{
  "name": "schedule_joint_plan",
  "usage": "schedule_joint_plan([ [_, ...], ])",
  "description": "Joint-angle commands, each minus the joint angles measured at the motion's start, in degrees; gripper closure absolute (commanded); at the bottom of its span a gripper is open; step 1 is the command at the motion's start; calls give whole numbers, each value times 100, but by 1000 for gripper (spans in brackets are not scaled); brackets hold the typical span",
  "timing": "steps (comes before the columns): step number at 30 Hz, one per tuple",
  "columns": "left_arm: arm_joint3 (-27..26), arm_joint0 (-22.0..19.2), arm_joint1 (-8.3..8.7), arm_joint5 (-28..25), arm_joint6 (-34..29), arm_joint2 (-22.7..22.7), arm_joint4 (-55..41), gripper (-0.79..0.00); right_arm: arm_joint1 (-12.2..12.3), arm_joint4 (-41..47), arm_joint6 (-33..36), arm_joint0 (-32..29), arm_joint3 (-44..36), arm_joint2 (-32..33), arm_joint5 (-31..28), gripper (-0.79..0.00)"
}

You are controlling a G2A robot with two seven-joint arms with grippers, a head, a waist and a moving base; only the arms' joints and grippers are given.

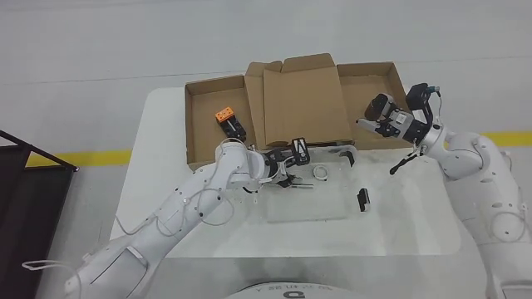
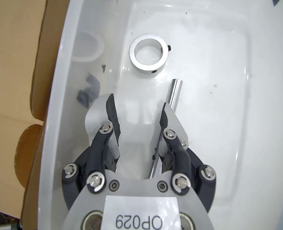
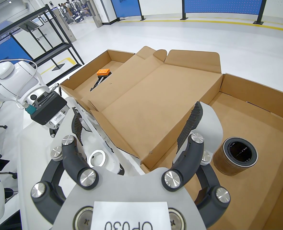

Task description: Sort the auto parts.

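A clear plastic tray (image 1: pixel 332 208) in front of the boxes holds a silver metal ring (image 2: pixel 148 54) and a thin steel rod (image 2: pixel 175 91). My left gripper (image 2: pixel 138 104) hangs open low in the tray (image 2: pixel 67 48), short of the ring, with nothing held between its fingers. The rod lies alongside and partly under one finger. In the top view the left gripper (image 1: pixel 298 169) is beside the ring (image 1: pixel 319 172). My right gripper (image 3: pixel 135 118) stands open and empty above the right cardboard box (image 3: pixel 263 111). A brown cylindrical bushing (image 3: pixel 236 155) stands upright in that box.
The left cardboard box (image 1: pixel 204 133) holds an orange part (image 1: pixel 223 115) and a black part (image 1: pixel 234 127). Raised box flaps (image 1: pixel 303 95) stand between the two boxes. A small black part (image 1: pixel 362 199) lies on the table right of the tray, another (image 1: pixel 350 157) by its far rim.
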Motion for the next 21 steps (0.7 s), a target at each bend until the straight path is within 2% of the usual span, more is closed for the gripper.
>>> schedule_joint_plan([
  [1, 46, -20, -9, -111, -29, 24, -57, -360, 0, 0, 0, 0, 0, 0, -14, -785],
  [13, 137, -126, 7, -859, -16, -28, -520, -363, 0, 0, 0, 0, 0, 0, -14, -785],
  [21, -18, -149, 57, -1240, -50, 115, 59, -382, 0, 0, 0, 0, 0, 0, -14, -785],
])
